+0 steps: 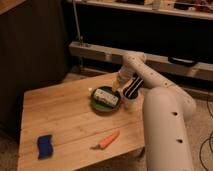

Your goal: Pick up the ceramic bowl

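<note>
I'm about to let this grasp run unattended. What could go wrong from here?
1. The gripper sits over the bowl's right rim, hiding only a little of the bowl; if it bites only the shallow rim, the bowl may slip or tilt when lifted.
2. A white cup stands right beside the bowl's right edge, under the arm; lifting could knock it over.
3. The bowl lies near the table's far edge, so a push might slide it off.
</note>
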You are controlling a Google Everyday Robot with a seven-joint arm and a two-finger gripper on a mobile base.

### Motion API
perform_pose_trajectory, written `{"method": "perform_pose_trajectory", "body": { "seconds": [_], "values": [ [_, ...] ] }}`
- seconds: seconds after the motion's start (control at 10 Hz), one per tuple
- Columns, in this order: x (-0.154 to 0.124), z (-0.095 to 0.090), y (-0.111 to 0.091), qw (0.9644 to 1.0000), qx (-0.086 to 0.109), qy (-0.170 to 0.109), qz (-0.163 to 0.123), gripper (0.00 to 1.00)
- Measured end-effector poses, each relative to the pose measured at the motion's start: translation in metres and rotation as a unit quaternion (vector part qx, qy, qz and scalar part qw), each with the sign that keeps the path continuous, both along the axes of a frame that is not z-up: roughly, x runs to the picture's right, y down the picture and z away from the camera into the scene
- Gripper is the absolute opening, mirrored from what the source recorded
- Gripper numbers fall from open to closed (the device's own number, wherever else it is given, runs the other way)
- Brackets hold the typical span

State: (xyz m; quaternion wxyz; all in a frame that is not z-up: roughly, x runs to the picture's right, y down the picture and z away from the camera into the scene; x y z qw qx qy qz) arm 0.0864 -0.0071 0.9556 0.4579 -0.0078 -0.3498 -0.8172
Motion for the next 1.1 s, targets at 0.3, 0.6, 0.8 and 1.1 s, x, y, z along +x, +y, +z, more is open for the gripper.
{"method": "perform_pose_trajectory", "body": {
  "seconds": [0.3,0.6,0.8,1.1],
  "values": [
    [-0.005,0.005,0.011,1.0,-0.009,-0.005,0.001,0.51],
    [-0.01,0.009,0.023,0.9998,-0.018,-0.009,-0.002,0.51],
    [-0.013,0.011,0.028,0.9997,-0.022,-0.01,-0.006,0.51],
    [-0.016,0.013,0.034,0.9995,-0.027,-0.011,-0.014,0.34]
  ]
}}
